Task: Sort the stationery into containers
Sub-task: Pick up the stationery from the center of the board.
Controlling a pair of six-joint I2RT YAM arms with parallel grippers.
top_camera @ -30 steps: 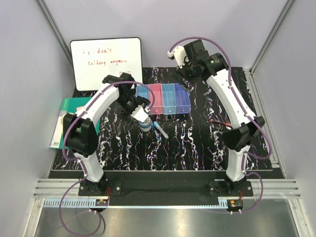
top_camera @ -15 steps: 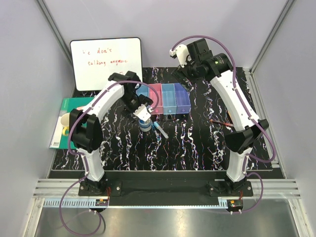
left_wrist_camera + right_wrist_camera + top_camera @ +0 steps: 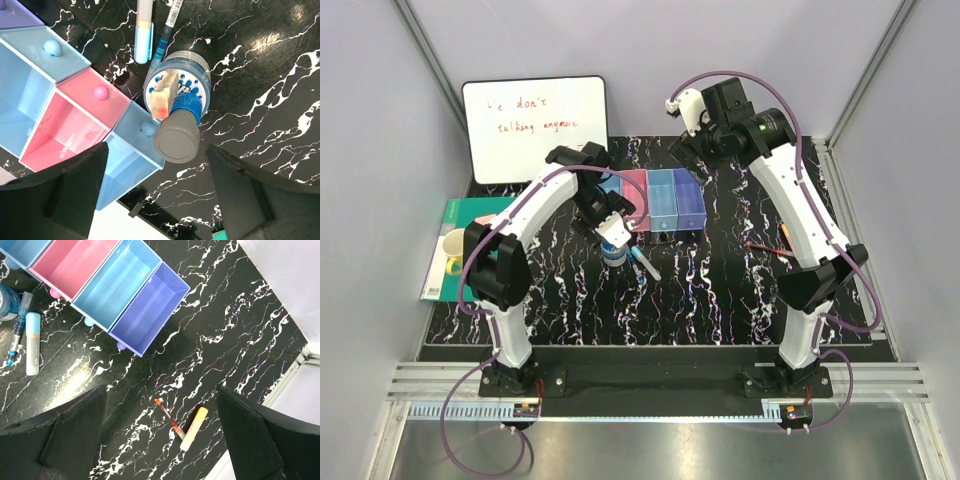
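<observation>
The containers [image 3: 662,200] stand in a row at mid-table: light blue, pink, light blue, purple-blue. The white-blue tape roll [image 3: 180,75] lies just in front of them, with a small pale, red-smudged piece [image 3: 164,94] on it. The grey-capped blue cylinder [image 3: 177,137] overlaps the roll's edge. A light blue marker [image 3: 143,30] and a thin blue pen [image 3: 165,35] lie beside it. My left gripper [image 3: 160,200] is open and empty above this group [image 3: 612,228]. My right gripper [image 3: 160,440] is open and empty, high over the back of the mat [image 3: 688,148]. A thin red pen [image 3: 169,420] and an orange marker [image 3: 194,427] lie on the right.
A whiteboard [image 3: 535,125] leans at the back left. A green notebook [image 3: 470,215] with a yellow mug [image 3: 453,245] on it lies at the left edge. The mat's right edge meets a metal rail [image 3: 307,357].
My left gripper has shifted slightly right and back, staying over the tape roll. My right arm has swung slightly to the right. No item has moved.
</observation>
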